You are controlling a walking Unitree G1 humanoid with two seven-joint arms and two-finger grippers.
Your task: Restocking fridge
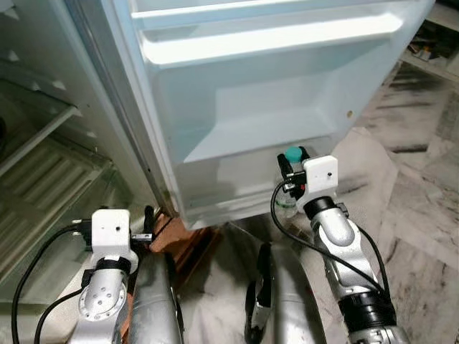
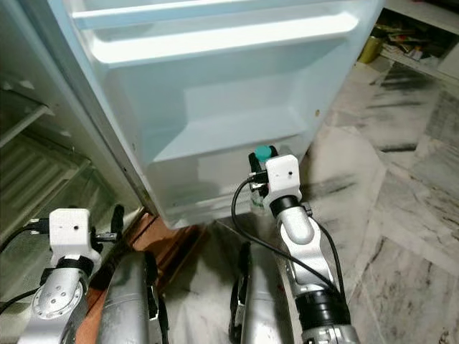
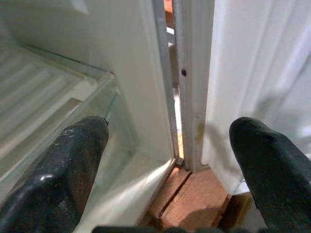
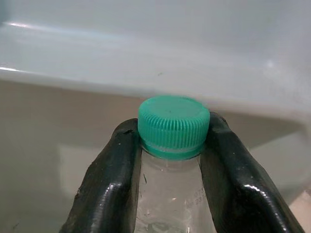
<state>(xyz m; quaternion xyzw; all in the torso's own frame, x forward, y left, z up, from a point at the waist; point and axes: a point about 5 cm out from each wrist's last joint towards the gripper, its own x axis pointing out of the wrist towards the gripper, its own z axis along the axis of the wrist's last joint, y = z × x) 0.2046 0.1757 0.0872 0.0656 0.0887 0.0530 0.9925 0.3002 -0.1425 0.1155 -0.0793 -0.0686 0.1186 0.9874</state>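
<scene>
Here's the clear plastic bottle with the ribbed teal screw cap [image 4: 173, 127], pinched at the neck just under that cap by the right hand [image 4: 171, 160], both black fingers [image 4: 109, 184] pressed against its sides. From the head camera the bottle is up against the lower part of the open white fridge door [image 1: 272, 93], its cap poking above the white wrist camera block and sitting just below the pale moulded door bin [image 1: 251, 122]. So the bottle is in hand and at the door, but not stowed: it reads as outside the door's lower wall rather than in a compartment, and I'd judge the lift and placing are left to do. Whether it touches the door I cannot tell. Over on the other side, the left hand [image 3: 170, 170] hangs low by the door's hinge edge, its two fingers spread wide apart and holding nothing, aimed at the gap between the fridge cabinet and door, with reddish-brown wood [image 3: 192, 194] below. Inside the cabinet, the ribbed white shelves [image 1: 43, 179] show no stock where visible, and the grey-veined marble floor [image 1: 423, 215] stretches off to the right.
</scene>
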